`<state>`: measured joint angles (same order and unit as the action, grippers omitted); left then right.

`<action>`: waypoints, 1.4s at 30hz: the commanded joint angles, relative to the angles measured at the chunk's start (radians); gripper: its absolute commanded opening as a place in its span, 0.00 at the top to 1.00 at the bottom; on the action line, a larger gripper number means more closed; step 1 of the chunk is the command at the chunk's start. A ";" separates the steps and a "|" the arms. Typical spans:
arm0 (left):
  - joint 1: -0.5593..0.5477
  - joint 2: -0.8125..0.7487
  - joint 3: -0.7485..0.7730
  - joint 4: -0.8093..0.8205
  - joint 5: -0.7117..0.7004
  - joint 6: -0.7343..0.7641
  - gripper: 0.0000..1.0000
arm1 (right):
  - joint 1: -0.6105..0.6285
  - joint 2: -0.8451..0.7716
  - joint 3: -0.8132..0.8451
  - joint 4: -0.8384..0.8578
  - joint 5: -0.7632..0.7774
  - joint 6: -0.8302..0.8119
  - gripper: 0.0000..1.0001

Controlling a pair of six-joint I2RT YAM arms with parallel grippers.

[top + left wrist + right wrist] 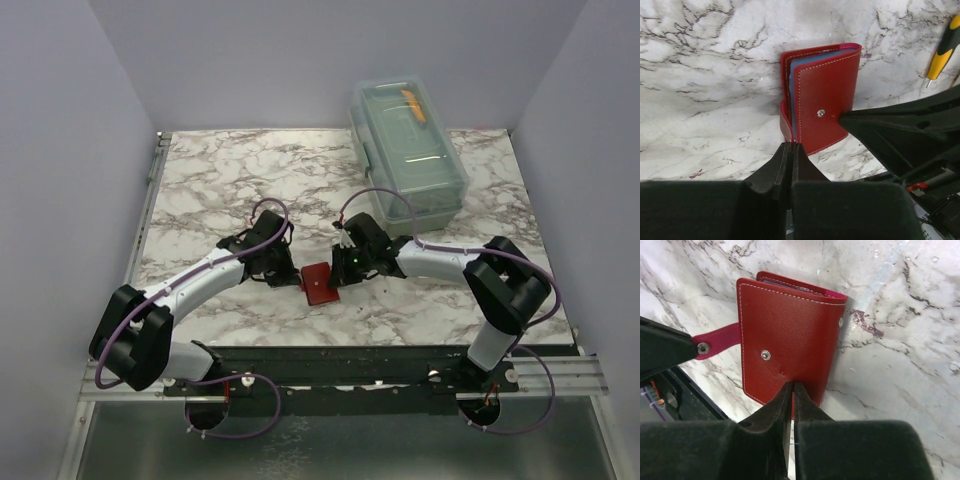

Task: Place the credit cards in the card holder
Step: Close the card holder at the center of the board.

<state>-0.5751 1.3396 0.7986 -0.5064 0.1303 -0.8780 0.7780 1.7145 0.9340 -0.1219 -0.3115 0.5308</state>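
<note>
The red card holder (320, 283) stands on the marble table between my two grippers. In the left wrist view it (826, 100) is partly open, and blue edges (791, 82) show inside it; I cannot tell whether they are cards or sleeves. My left gripper (790, 146) is shut on the holder's thin red strap (717, 341). My right gripper (793, 386) is shut, its tips against the face of the holder's cover (790, 340). In the top view the left gripper (291, 274) is at the holder's left and the right gripper (340, 270) at its right. No loose credit cards show.
A clear plastic box (408, 150) with an orange thing inside stands at the back right. A yellow-and-black tool (942, 47) lies beyond the holder near my right arm. Grey walls enclose the table (220, 190) on three sides.
</note>
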 commanded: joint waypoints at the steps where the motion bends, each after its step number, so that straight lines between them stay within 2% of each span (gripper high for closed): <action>1: 0.006 0.012 0.034 0.033 0.065 0.010 1.00 | 0.001 0.063 -0.017 0.100 -0.053 0.024 0.91; 6: 0.004 0.063 0.055 0.071 0.115 0.022 1.00 | 0.001 0.099 -0.016 0.104 -0.047 0.029 0.93; 16: 0.005 0.176 0.112 0.072 0.120 0.043 1.00 | 0.001 0.102 -0.025 0.085 -0.033 0.022 0.94; 42: 0.005 0.247 0.174 -0.041 0.105 0.103 1.00 | 0.000 0.128 -0.003 0.068 -0.033 0.013 0.94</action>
<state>-0.5751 1.5612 0.9409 -0.5144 0.2279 -0.8028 0.7712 1.7817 0.9363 -0.0185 -0.3828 0.5602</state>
